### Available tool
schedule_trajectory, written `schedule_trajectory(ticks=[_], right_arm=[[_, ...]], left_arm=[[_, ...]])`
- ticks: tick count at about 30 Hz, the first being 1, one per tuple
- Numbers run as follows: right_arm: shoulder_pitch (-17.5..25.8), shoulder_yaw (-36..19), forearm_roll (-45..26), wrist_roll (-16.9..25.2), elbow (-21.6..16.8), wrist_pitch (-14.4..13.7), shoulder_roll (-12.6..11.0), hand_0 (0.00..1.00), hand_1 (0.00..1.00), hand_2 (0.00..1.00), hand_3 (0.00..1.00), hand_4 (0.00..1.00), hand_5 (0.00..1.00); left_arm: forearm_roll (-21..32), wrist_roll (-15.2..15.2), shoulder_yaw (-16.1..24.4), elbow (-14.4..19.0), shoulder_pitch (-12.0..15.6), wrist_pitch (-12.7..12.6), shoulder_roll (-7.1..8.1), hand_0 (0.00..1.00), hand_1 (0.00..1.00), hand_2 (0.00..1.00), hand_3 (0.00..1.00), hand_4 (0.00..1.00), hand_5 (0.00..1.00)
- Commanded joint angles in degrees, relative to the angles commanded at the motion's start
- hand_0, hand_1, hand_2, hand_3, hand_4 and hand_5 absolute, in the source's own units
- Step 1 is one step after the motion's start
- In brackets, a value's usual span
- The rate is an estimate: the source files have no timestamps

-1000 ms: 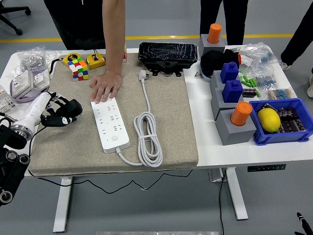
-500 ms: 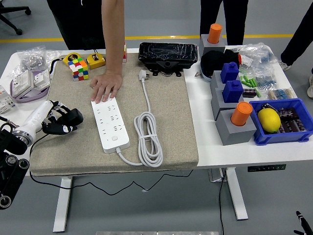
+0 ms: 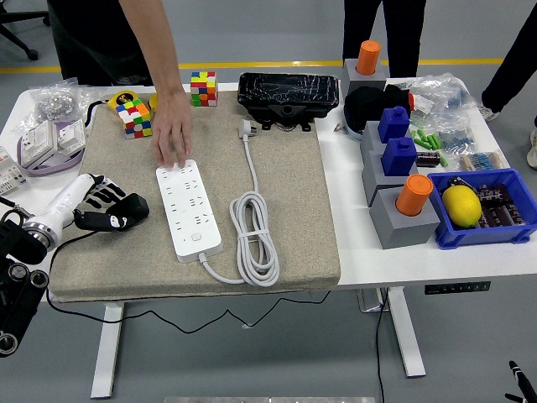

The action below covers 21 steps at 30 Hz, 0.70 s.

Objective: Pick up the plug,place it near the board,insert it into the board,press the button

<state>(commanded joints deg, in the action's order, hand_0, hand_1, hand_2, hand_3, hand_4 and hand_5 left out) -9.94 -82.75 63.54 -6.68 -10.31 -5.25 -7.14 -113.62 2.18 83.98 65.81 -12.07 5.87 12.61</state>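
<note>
While the board's own plug [image 3: 246,129] lies at the far end of the mat [image 3: 294,210], its cord coiled beside the board [image 3: 189,210], the left robot hand [image 3: 112,210] sits well off to the left, near the mat's edge. Its fingers look loosely curled and hold the black plug. A person's hand [image 3: 172,133] rests on the board's far end.
</note>
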Motion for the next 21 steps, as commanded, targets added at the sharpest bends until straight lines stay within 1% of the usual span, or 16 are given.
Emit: schedule_trajectory(ticks=[1,6,7,12,13,15,16,17,18,19,21], right_arm=[[0.0,0.1,-0.1,0.0,0.0,0.0,0.0,0.799,0.743,0.726,0.761,0.998,0.998],[-0.1,0.3,-0.1,-0.1,0.0,0.0,0.0,0.799,0.743,0.726,0.761,0.998,0.998],[-0.1,0.3,-0.1,-0.1,0.0,0.0,0.0,0.799,0.744,0.726,0.761,0.998,0.998],[-0.1,0.5,-0.1,-0.2,0.0,0.1,0.2,0.799,0.744,0.726,0.761,0.998,0.998],[-0.1,0.6,-0.1,-0.2,0.0,0.1,0.2,0.799,0.744,0.726,0.761,0.998,0.998],[-0.1,0.8,-0.2,-0.2,0.0,0.1,0.2,0.799,0.744,0.726,0.761,0.998,0.998],[0.0,0.9,-0.2,-0.2,0.0,0.1,0.2,0.799,0.744,0.726,0.761,0.998,0.998],[0.0,1.0,-0.1,-0.2,0.0,0.1,0.3,0.799,0.744,0.726,0.761,0.998,0.998],[0.0,1.1,-0.1,-0.2,0.0,0.1,0.3,0.799,0.744,0.726,0.761,0.998,0.998],[0.0,1.2,-0.1,-0.3,0.0,0.2,0.4,0.799,0.744,0.726,0.761,0.998,0.998],[0.1,1.5,0.0,-0.3,0.0,0.2,0.4,0.799,0.744,0.726,0.761,0.998,0.998]], left_arm=[[0.1,0.0,0.1,0.0,0.0,0.1,0.03,0.675,0.744,0.719,0.710,0.998,0.290],[0.3,0.1,1.0,0.7,0.0,0.1,-0.11,0.675,0.744,0.719,0.710,0.998,0.290],[0.4,0.1,1.1,0.8,0.0,0.1,-0.14,0.718,0.799,0.751,0.751,0.998,0.490],[3.5,-0.3,2.5,2.9,0.3,-1.0,-0.70,0.718,0.799,0.751,0.751,0.998,0.490],[4.2,-0.5,2.8,3.3,0.4,-1.7,-0.93,0.809,0.889,0.846,0.808,0.998,0.807],[6.3,-1.7,3.3,4.1,0.8,-4.1,-1.58,0.809,0.889,0.846,0.808,0.998,0.807],[7.6,-2.2,3.7,4.7,1.1,-5.3,-2.14,0.809,0.889,0.846,0.808,0.998,0.807],[8.4,-2.5,3.8,5.0,1.4,-6.0,-2.44,0.809,0.889,0.846,0.808,0.998,0.807],[9.8,-3.5,3.9,5.5,1.8,-7.6,-2.83,0.809,0.889,0.846,0.808,0.998,0.807],[11.4,-4.3,4.1,6.1,2.3,-9.1,-3.27,0.856,0.958,0.949,0.891,0.998,0.891],[14.6,-6.2,4.4,7.1,3.2,-12.2,-4.12,0.856,0.958,0.949,0.891,0.998,0.891]])
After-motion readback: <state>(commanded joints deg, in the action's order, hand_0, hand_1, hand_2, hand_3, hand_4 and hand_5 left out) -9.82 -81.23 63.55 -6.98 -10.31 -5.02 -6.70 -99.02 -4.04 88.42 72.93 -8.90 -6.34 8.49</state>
